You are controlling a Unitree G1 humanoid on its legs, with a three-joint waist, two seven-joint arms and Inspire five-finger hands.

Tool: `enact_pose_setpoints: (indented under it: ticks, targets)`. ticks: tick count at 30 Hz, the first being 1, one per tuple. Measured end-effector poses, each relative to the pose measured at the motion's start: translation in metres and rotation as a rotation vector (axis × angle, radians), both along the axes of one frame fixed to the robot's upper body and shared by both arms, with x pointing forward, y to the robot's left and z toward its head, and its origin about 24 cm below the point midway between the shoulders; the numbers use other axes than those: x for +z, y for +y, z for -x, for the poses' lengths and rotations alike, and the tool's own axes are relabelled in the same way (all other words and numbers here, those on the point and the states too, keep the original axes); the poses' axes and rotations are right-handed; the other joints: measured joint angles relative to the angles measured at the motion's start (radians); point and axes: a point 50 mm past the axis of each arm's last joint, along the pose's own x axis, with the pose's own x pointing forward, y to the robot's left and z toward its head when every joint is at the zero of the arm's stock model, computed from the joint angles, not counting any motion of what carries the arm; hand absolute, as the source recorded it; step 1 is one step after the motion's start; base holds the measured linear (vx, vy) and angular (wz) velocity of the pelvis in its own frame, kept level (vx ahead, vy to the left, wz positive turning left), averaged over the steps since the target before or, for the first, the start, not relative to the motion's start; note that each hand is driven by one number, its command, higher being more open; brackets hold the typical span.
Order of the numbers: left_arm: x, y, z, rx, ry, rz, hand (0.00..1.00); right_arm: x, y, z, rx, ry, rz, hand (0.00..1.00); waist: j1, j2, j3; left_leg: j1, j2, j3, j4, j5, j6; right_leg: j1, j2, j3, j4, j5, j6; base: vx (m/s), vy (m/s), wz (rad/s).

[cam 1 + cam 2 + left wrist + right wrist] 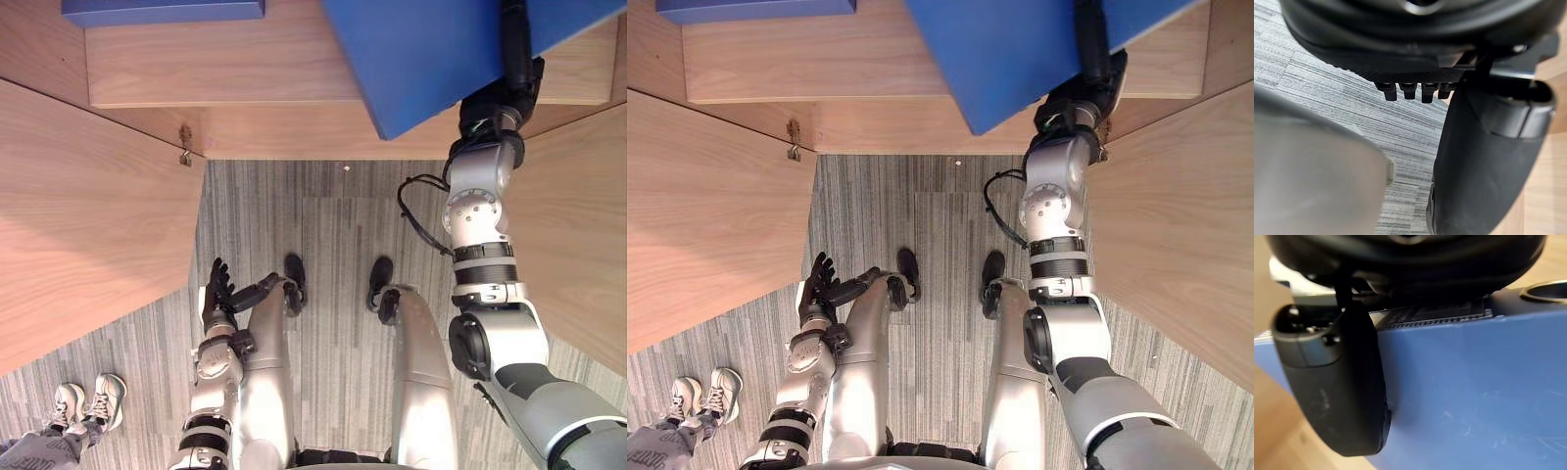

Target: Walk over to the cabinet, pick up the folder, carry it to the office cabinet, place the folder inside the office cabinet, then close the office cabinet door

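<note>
Found folder point(411, 59) clamped at one edge in right hand point(509, 93), above office cabinet shelf point(225, 69). Judged stiff, light, smooth, probably slippery; best gripped well in from edge. Noted left hand point(217, 305) hanging low, apparently relaxed.

A person's white sneakers point(104, 396) and grey trouser leg point(39, 452) show at the near left on the grey striped carpet point(328, 235).

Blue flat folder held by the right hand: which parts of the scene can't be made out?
Blue flat folder: far end cut by the head views' top edge.
Second blue object on the wooden shelf: mostly cut likewise.
Person in white shoes: cut by lower-left corner.
</note>
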Motion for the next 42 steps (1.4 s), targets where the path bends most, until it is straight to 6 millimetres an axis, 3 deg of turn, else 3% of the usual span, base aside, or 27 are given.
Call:
enact_pose_setpoints:
  ticks: [7,12,19,25,26,27,31,37,42]
  targets:
    - [0.006,-0.013,-0.004,0.000,-0.035,0.042,1.00,0.026,-0.008,0.003,0.008,-0.090,-0.203,1.00,0.002,0.001,-0.001,0.003,-0.017,-0.022,-0.045,0.023,-0.010,0.015,-0.011,-0.031,-0.031,0.002,-0.004,-0.01,-0.028,0.11]
    - [0.002,-0.017,-0.002,0.007,-0.022,0.070,1.00,0.028,0.002,0.001,0.035,-0.087,-0.163,1.00,0.002,0.002,-0.001,0.032,-0.019,-0.022,-0.073,0.031,-0.014,0.043,-0.011,-0.037,-0.053,0.005,-0.008,-0.01,-0.039,0.04]
    - [-0.009,-0.016,0.002,0.006,0.031,0.071,1.00,0.025,0.029,-0.007,0.139,-0.070,0.044,1.00,-0.021,0.002,-0.007,0.092,-0.013,0.001,-0.111,0.032,-0.011,0.099,-0.006,-0.030,-0.105,0.025,-0.009,-0.01,-0.006,-0.06]
    - [-0.016,-0.013,0.005,0.002,0.057,0.072,1.00,0.014,0.042,-0.012,0.166,-0.026,0.459,1.00,-0.029,0.001,-0.018,0.113,-0.008,0.020,-0.133,0.034,-0.009,0.117,0.000,-0.022,-0.136,0.037,-0.005,-0.01,0.003,-0.06]
    - [-0.017,-0.013,0.005,-0.008,0.060,0.065,1.00,0.008,0.045,-0.014,0.167,-0.005,0.588,0.00,-0.031,0.001,-0.018,0.115,-0.008,0.023,-0.136,0.034,-0.009,0.117,0.000,-0.021,-0.138,0.037,-0.005,0.00,0.000,0.00]
    - [-0.017,-0.012,0.005,-0.026,0.063,0.051,1.00,-0.003,0.045,-0.014,0.166,0.023,0.749,0.00,-0.032,0.001,-0.018,0.116,-0.008,0.024,-0.139,0.034,-0.008,0.118,0.000,-0.021,-0.140,0.037,-0.005,0.00,0.000,0.00]
    - [-0.020,-0.010,0.006,-0.051,0.070,0.033,1.00,-0.024,0.038,-0.013,0.108,0.076,1.054,0.00,-0.040,0.001,-0.019,0.121,-0.009,0.028,-0.145,0.034,-0.008,0.121,-0.001,-0.021,-0.141,0.038,-0.005,0.00,0.000,0.00]
    - [-0.029,-0.005,0.011,-0.085,0.115,0.002,1.00,-0.050,0.016,-0.014,0.053,0.190,1.266,0.00,-0.047,-0.004,-0.038,0.138,-0.010,0.033,-0.158,0.034,-0.008,0.138,-0.004,-0.023,-0.155,0.037,-0.005,0.00,0.000,0.00]
    - [-0.032,-0.003,0.012,-0.112,0.132,-0.023,1.00,-0.064,0.017,-0.012,0.069,0.209,1.371,0.00,-0.049,-0.013,-0.050,0.141,-0.010,0.038,-0.168,0.034,-0.008,0.137,-0.004,-0.023,-0.163,0.037,-0.005,0.00,0.000,0.00]
